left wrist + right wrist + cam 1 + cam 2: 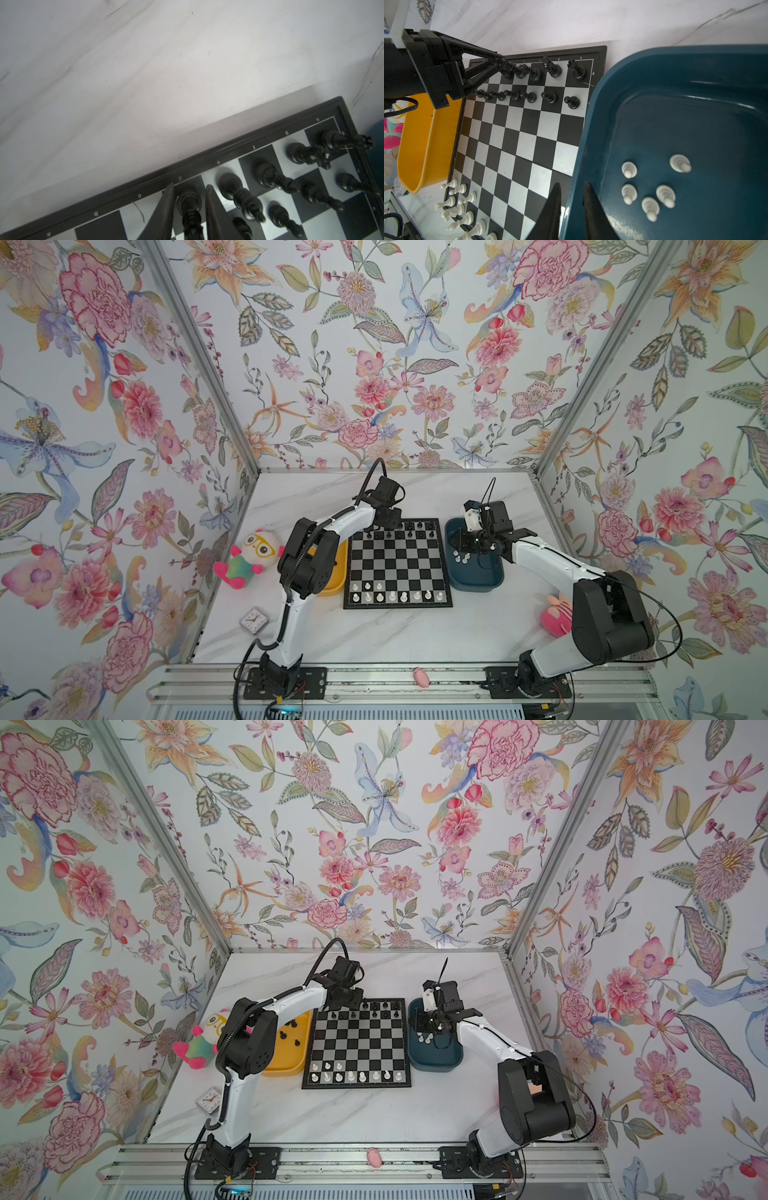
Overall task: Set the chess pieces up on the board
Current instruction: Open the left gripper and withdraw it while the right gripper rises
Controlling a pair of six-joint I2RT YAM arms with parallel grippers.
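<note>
- Both pairs of fingers are found apart. The left fingers (166, 212) are set on either side of a black piece (190, 199), with a sliver of gap seen at each side, so no clamp is judged. The right fingers (552, 212) are held slightly parted and empty above the rim of the dark blue tray (675, 52).
- That black piece is stood upright on the dark square marked d, in the far row of the board (397, 562). The board is laid on the table (374, 639) between the yellow tray (286, 1071) and the dark blue tray.
- Done so far, as judged:
  - Five black pieces are placed in the far row from d to h, while the squares at a, b and c are bare.
  - A partial row of black pawns (572, 101) is set in front of them.
  - The near row is filled with white pieces (392, 596), and three white pawns (368, 585) are stood ahead of it.
- Left to do, as judged:
  - Five loose white pawns (629, 169) are seen in the dark blue tray.
  - A few spare black pieces (284, 1034) are seen in the yellow tray.
  - The task is reckoned well past halfway.
- The chessmen are seen as tiny glossy plastic, slim and turned, on round ringed bases. The board is flat, with black and silver squares, and letters are printed along its black border.
</note>
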